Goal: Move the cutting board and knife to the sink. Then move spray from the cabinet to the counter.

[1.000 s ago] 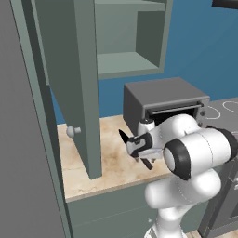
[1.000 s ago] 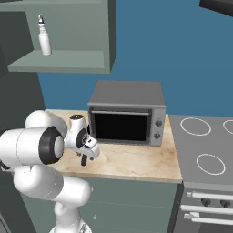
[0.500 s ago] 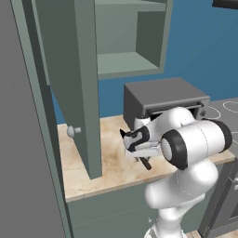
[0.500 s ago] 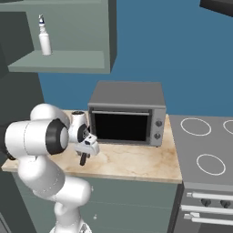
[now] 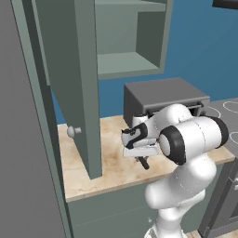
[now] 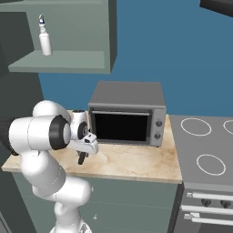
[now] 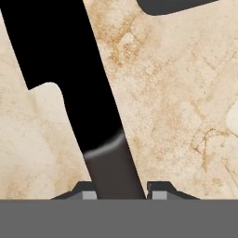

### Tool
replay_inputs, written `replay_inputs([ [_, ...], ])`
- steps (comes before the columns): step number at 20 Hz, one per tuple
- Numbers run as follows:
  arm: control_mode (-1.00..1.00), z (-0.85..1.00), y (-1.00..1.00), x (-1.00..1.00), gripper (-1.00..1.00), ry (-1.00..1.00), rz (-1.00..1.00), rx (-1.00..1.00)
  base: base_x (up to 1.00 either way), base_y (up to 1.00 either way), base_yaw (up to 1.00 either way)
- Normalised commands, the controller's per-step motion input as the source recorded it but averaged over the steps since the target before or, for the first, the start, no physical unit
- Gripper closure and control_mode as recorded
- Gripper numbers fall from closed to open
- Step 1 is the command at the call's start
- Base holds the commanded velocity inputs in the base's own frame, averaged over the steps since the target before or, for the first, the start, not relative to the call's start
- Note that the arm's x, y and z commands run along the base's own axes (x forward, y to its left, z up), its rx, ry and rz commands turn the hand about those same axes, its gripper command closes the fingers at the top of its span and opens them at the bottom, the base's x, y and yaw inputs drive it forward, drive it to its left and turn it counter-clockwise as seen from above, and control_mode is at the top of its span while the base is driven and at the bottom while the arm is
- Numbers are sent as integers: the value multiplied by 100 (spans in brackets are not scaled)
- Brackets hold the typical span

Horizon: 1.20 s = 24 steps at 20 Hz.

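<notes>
A blue wall (image 6: 182,54) stands at the far side. A grey oven (image 6: 126,113) sits left of a grey stovetop (image 6: 205,145) with ring burners.

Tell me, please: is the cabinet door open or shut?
Open. In the left base view the cabinet door swings out over the counter, knob on its edge, and the bare shelves show behind it.

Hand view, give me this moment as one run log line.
gripper: fingertips flank knife handle | knife: over counter | spray: on cabinet shelf
</notes>
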Motion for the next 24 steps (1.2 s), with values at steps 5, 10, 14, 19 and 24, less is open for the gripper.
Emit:
replay_inputs([
  [5,-100,8,0,-8,100,-2,0,1,0,0,0],
  [10,-100,32,0,-11,100,-15,0,2,0,0,0],
  [14,-100,47,0,-18,100,-13,0,1,0,0,0],
  [19,-100,47,0,-28,100,-19,0,0,0,0,0],
  [24,-100,48,0,-31,100,-18,7,0,0,0,0],
])
